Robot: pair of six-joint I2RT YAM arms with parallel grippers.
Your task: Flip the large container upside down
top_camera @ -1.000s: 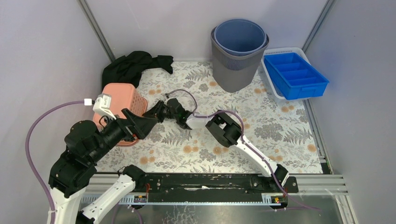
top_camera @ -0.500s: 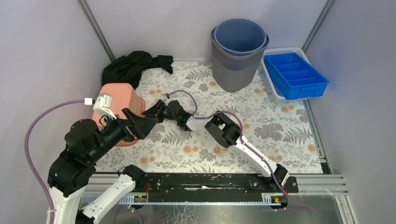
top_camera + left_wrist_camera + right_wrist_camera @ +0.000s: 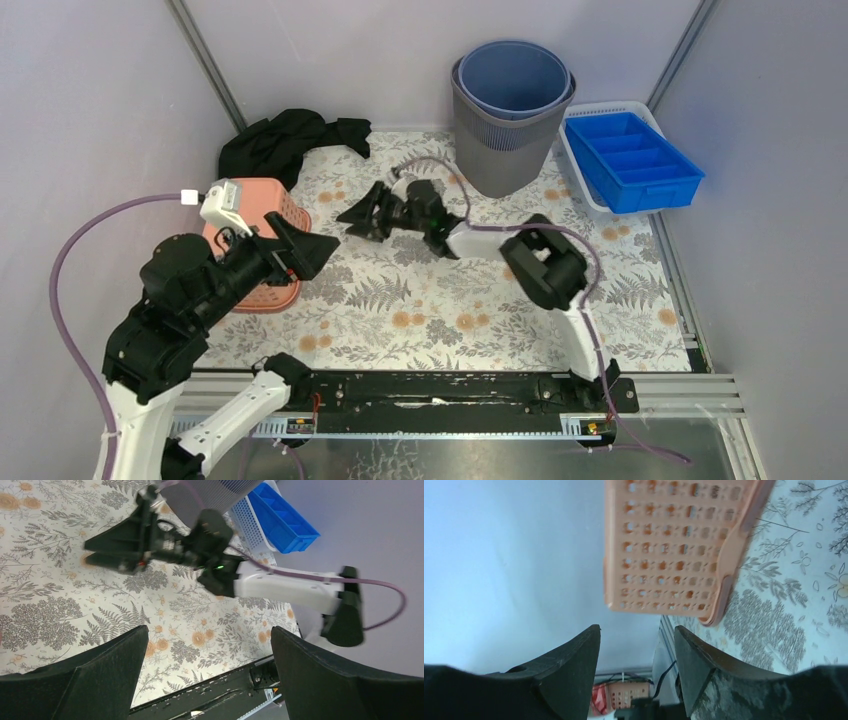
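Note:
The large container, a salmon-pink perforated basket (image 3: 252,203), stands at the left of the floral mat with its flat base up. In the right wrist view the basket (image 3: 669,545) has its rim down against the mat. My left gripper (image 3: 315,250) hovers over the basket's right side, wide open with nothing between its fingers (image 3: 209,630). My right gripper (image 3: 350,222) is a short way to the right of the basket, apart from it and pointing at it. It is open and holds nothing (image 3: 636,627). The left wrist view shows the right gripper (image 3: 87,552) above the mat.
A grey bin (image 3: 505,135) with a blue bin nested inside stands at the back. A blue divided tray (image 3: 632,160) rests in a white basket at the back right. Black cloth (image 3: 285,140) lies behind the pink basket. Walls close in on both sides.
My right gripper has drawn back from the basket to the right and farther away, and its jaws have spread. My left arm has shifted slightly toward the back. The basket stays put.

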